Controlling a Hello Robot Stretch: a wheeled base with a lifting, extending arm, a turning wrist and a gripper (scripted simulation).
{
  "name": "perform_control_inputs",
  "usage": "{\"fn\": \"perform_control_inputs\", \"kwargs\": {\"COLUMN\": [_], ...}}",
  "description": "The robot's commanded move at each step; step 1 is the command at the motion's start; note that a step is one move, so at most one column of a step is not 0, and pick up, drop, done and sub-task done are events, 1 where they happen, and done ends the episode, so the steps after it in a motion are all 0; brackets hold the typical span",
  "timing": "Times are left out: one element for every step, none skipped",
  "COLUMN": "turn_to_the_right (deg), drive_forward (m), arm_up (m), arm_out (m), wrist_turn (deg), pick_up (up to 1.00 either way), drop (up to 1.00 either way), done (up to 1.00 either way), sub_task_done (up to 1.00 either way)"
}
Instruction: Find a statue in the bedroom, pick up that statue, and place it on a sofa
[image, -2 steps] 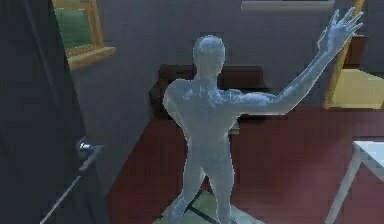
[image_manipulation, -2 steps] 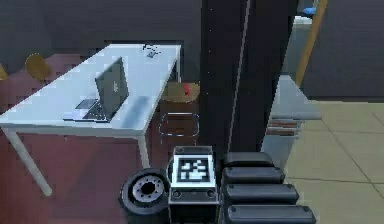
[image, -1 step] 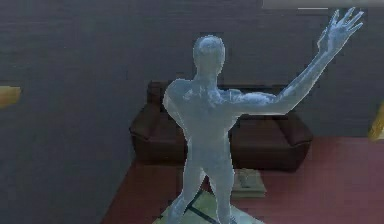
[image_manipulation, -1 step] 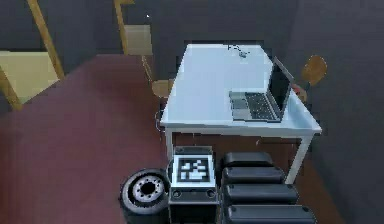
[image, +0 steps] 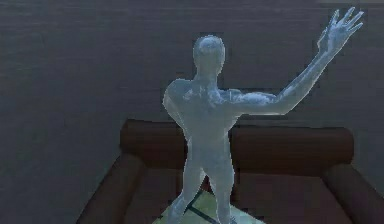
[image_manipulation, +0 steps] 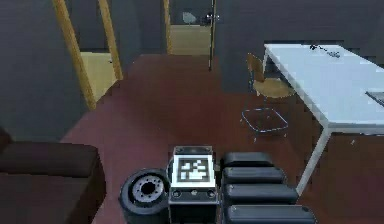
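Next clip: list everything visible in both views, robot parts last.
statue: one, pale blue figure with a raised arm, forward view's middle.
sofa: one, dark brown, behind the statue.
upholstered seat: one, dark brown, arm side view's lower left.
table: one, white, arm side view's right.
chair: one, wooden with wire legs, beside the table.
door frames: two, wooden, arm side view's top left.
arm: one, dark, bottom edge, with a white marked square.
gripper: dark body left of that square; cannot tell whether it holds anything.
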Motion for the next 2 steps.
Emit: {"fn": "perform_control_inputs", "kwargs": {"turn_to_the_right": [9.0, 0.0], "drive_forward": [0.00, 0.30], "arm_up": [0.00, 0.00], "arm_out": [0.00, 0.00], "wrist_turn": [0.0, 0.0], "pick_up": [0.00, 0.00], "drop": [0.00, 0.00], "done": [0.00, 0.00], "sub_task_done": [0.00, 0.00]}}
